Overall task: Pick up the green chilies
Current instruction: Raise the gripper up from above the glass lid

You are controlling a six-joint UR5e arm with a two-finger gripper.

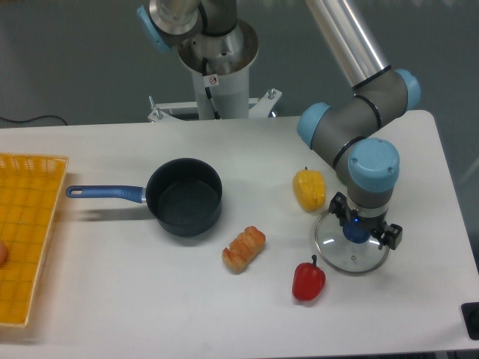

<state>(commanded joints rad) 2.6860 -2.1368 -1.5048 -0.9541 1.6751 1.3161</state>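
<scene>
The green chilies are mostly hidden by the arm; only a bit of green shows beside it, behind the lid. My gripper (pixel 361 233) points straight down at the right side of the table, over a round glass lid (pixel 333 250). The black fingers show on both sides of the blue wrist, wide open and holding nothing. A yellow pepper (pixel 309 189) lies just left of the arm. A red pepper (pixel 308 280) sits near the lid's front left edge.
A dark pot (pixel 184 197) with a blue handle (pixel 105 193) stands mid-table. A bread-like pastry (pixel 244 249) lies in front of it. A yellow basket (pixel 26 232) occupies the left edge. The arm's base (pixel 217 67) rises at the back.
</scene>
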